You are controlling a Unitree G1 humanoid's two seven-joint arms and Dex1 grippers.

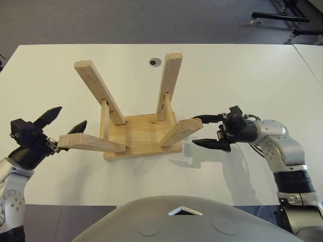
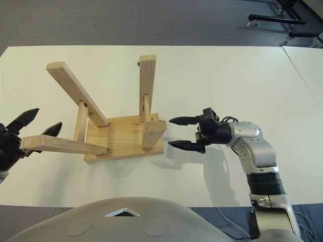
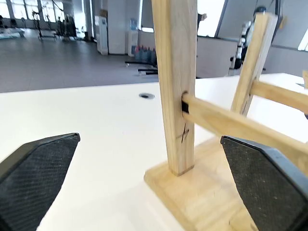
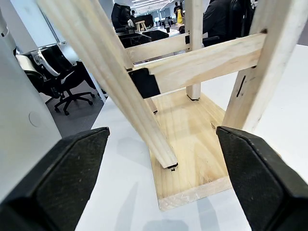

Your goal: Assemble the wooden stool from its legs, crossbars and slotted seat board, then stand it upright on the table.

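The stool [image 1: 140, 126] sits upside down near the middle of the white tabletop [image 1: 252, 75]. Its seat board [image 1: 144, 138] lies flat on the surface and all four legs stick up and splay outward. The far-left leg [image 1: 98, 89] and the far-right leg [image 1: 169, 83] lean away from the robot. The near-left leg [image 1: 91, 143] slants out to the robot's left and the near-right leg [image 1: 180, 132] slants out to its right. A crossbar [image 1: 104, 121] joins the two left legs, and a second crossbar [image 1: 165, 107] runs between the two right legs.

The left tool [image 1: 70, 116] hovers at the outer end of the near-left leg with its two fingers spread wide and nothing between them. The leg's end lies just below the lower finger, and I cannot tell whether they touch.

The right tool [image 2: 170, 132] is level with the end of the near-right leg, just beside it and a little apart. Its fingers are also wide open and empty, pointing toward the stool.

A small round fitting [image 1: 154, 62] is set into the tabletop beyond the stool, near the far-right leg
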